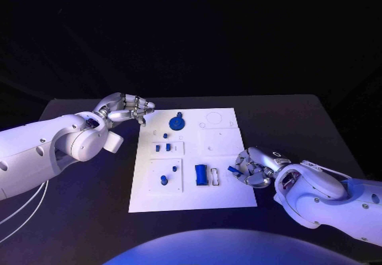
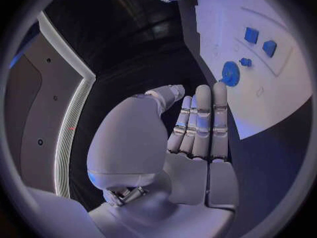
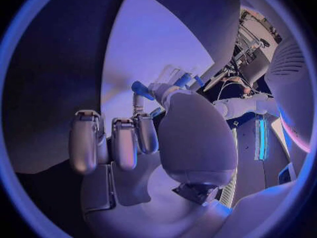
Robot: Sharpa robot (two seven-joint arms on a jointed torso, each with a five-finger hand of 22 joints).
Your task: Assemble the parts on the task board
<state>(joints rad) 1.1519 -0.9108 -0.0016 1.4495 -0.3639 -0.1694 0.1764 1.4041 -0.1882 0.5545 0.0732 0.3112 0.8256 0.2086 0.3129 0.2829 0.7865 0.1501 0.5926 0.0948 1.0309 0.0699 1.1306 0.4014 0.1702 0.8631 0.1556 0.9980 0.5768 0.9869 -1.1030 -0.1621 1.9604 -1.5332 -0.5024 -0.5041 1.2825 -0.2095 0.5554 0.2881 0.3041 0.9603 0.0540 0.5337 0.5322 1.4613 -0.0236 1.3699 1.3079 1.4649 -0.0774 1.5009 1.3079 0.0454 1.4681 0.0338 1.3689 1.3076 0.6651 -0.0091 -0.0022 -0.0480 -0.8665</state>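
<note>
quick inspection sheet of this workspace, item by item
surface: black table, bare where it shows
job's things: white task board mid-table; round blue part at its far end, small blue parts in the left panels, blue block near the right hand
clutter: nothing seen
hands: left hand off the board's far left corner, holding nothing; right hand at the board's right edge, pinching a small blue piece
cables: white cables below the left arm
surroundings: dark

We note a black table (image 1: 302, 118) as the sole non-task item; its far edge runs straight across the scene, its left and right sides widen toward the near side, and its bare surface surrounds the central work area.
</note>
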